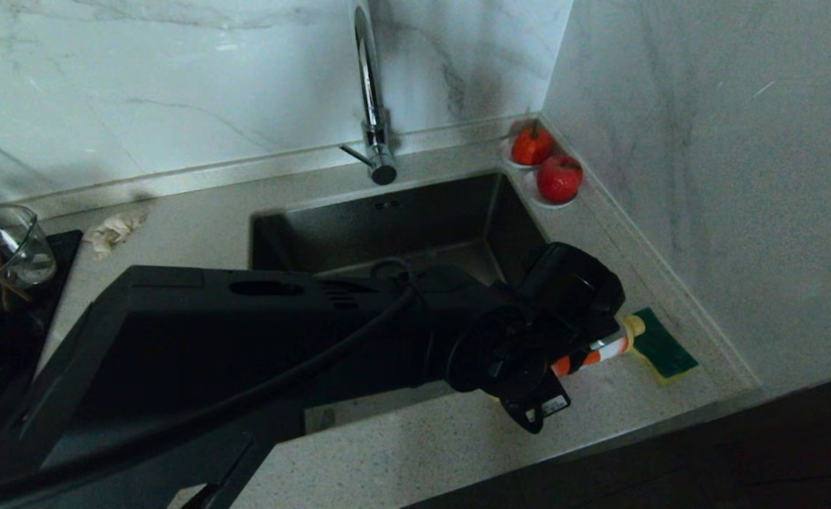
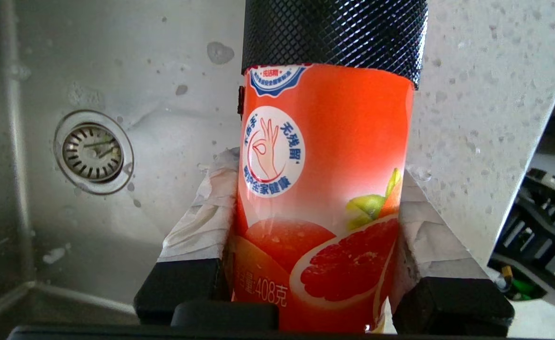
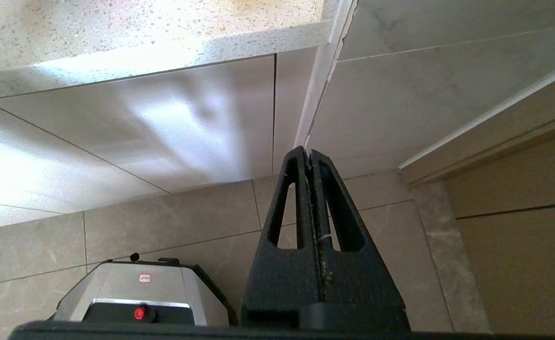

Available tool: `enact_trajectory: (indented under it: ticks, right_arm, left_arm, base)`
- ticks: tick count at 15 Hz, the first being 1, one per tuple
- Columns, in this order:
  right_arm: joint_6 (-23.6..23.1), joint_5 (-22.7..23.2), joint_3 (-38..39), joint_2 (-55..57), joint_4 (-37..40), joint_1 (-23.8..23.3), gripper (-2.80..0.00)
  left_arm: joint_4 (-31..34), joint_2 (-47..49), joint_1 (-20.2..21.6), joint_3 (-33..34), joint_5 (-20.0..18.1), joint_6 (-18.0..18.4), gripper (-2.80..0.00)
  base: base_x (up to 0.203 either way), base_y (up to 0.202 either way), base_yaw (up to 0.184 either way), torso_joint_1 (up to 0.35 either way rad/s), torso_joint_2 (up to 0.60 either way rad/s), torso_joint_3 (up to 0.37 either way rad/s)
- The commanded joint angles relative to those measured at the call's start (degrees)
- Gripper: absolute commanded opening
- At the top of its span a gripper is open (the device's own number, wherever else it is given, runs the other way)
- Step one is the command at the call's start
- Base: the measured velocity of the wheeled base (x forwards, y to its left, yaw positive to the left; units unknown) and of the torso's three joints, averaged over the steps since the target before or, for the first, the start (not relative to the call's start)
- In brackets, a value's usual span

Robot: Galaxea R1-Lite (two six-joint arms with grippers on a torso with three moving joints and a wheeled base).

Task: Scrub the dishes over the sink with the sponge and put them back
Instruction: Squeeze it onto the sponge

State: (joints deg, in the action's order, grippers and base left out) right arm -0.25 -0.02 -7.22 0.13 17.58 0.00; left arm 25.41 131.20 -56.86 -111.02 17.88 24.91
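The left gripper (image 2: 320, 264) is reaching across the sink (image 1: 401, 219) to its right-hand rim, and its fingers (image 2: 201, 226) are clamping an orange dish-soap bottle (image 2: 324, 189) between them, tipped so the yellowish nozzle is pointing at the sponge (image 1: 663, 345). That sponge is lying green side up on the worktop (image 1: 457, 438), just beside the basin's right edge, the nozzle right at its near end. I cannot tell whether any soap is coming out. The right gripper (image 3: 311, 198) is hanging parked in front of the worktop edge, its fingers pressed fully together and holding nothing. Two small white plates are showing in the back corner by the sink, holding fruit, and the basin is looking bare down to its drain (image 2: 93, 152). So this is looking like early preparation: soaping the sponge. Picking the sponge up, scrubbing each dish over the basin and setting them back are all seemingly ahead.
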Motion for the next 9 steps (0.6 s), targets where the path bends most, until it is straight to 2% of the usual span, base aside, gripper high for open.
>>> enact_trajectory:
  ticks: [1,4,9]
  right_arm:
    - [0.0,0.0,0.0,0.0,0.1,0.0,-2.80]
    - [0.0,0.0,0.0,0.0,0.1,0.0,-2.80]
    - [0.0,0.0,0.0,0.0,0.1,0.0,-2.80]
  left_arm:
    - [-1.5,0.4,0.0,-0.1,0.1,0.1,-2.80]
    - [-4.1,0.6,0.0,-0.3,0.1,0.1,-2.80]
    - [-2.1,-0.1,0.0,-0.2,0.1,0.1,-2.80]
  base:
    - [0.000,0.000,0.000,0.000,0.00,0.000]
    - [0.000,0.000,0.000,0.000,0.00,0.000]
    - [0.000,0.000,0.000,0.000,0.00,0.000]
